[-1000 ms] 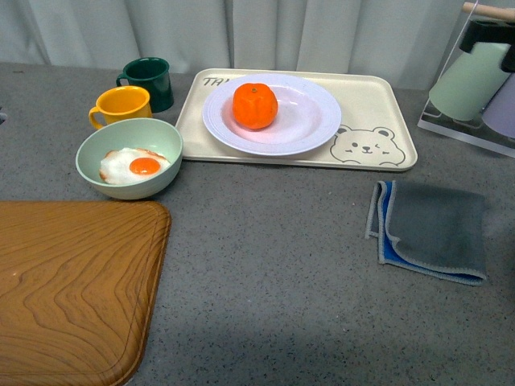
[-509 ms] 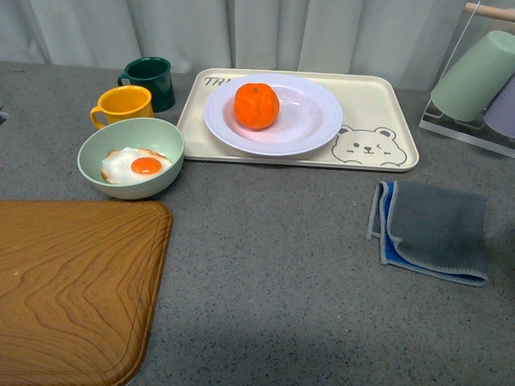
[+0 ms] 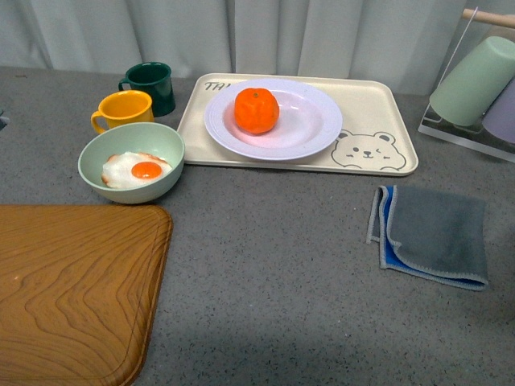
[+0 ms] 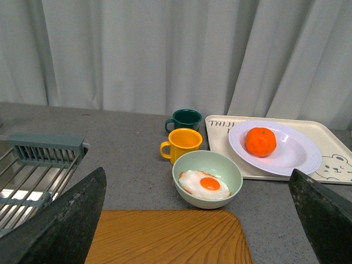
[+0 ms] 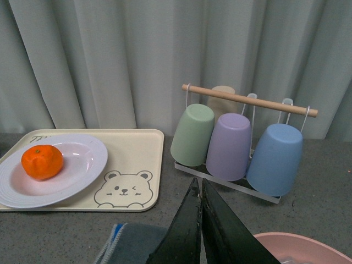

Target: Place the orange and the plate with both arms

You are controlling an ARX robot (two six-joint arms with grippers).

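The orange (image 3: 257, 110) sits on the left half of the plate (image 3: 310, 133), which rests on a beige tray (image 3: 378, 104) at the back of the grey counter. By the look of it, the placing is done: fruit on plate, plate on tray, neither arm in the front view.

The left gripper (image 4: 198, 220) hangs well back from the counter items with its fingers (image 4: 58, 225) spread wide. The right gripper (image 5: 201, 220) hovers over a grey cloth (image 5: 135, 242), its fingers pressed together and pinching nothing.

The tray carries a winking bear face (image 3: 368, 150) and lettering at its far left corner, reading "TAIJ" before the plate hides the rest. No other writing is legible.
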